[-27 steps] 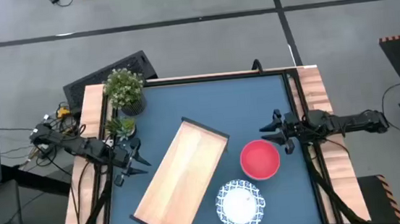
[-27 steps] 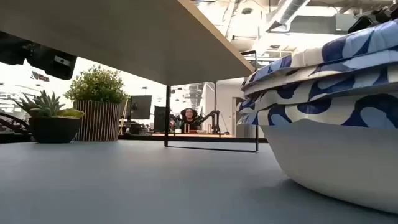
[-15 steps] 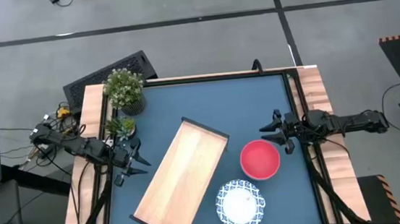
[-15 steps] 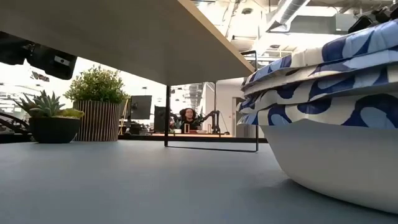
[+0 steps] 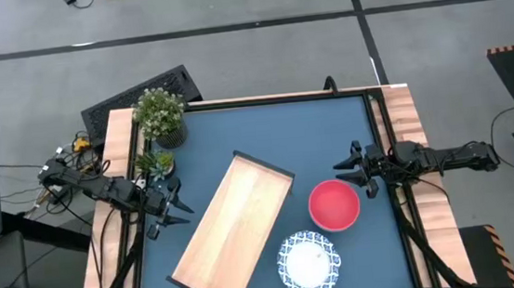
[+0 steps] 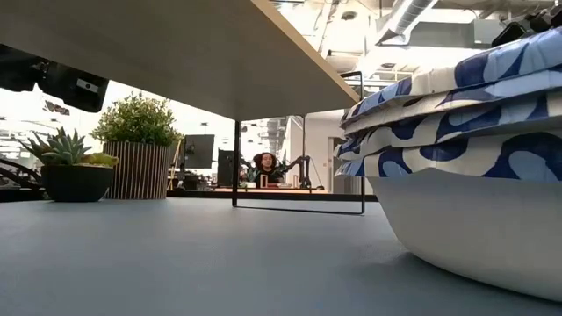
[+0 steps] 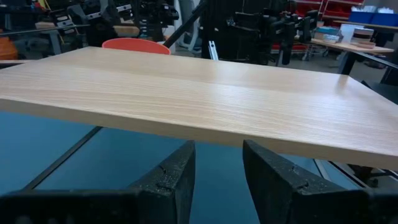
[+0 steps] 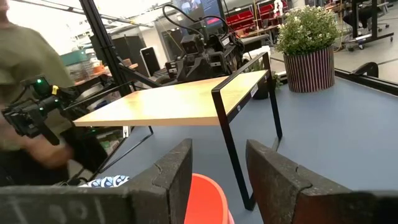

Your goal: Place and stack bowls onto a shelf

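The shelf (image 5: 232, 235), a long light wooden board on thin dark legs, stands slantwise in the middle of the blue table. A red bowl (image 5: 334, 204) sits on the table to its right. A stack of blue-and-white patterned bowls (image 5: 309, 263) rests nearer the table's near edge and fills the right of the low view (image 6: 465, 175). My left gripper (image 5: 175, 207) is open at the table's left edge, level with the shelf board (image 7: 199, 87). My right gripper (image 5: 353, 175) is open at the right edge, just right of the red bowl (image 8: 208, 199).
Two potted plants (image 5: 159, 115) (image 5: 154, 162) stand at the table's far left corner, close to my left arm. The shelf's dark leg frame (image 8: 239, 137) rises between my right gripper and the board. A person (image 8: 25, 93) shows beyond the table. Bare tabletop (image 5: 275, 133) lies beyond the shelf.
Both arms and all bowls have kept still. A person's hand at the lower left corner of the high view has drawn away out of the picture.
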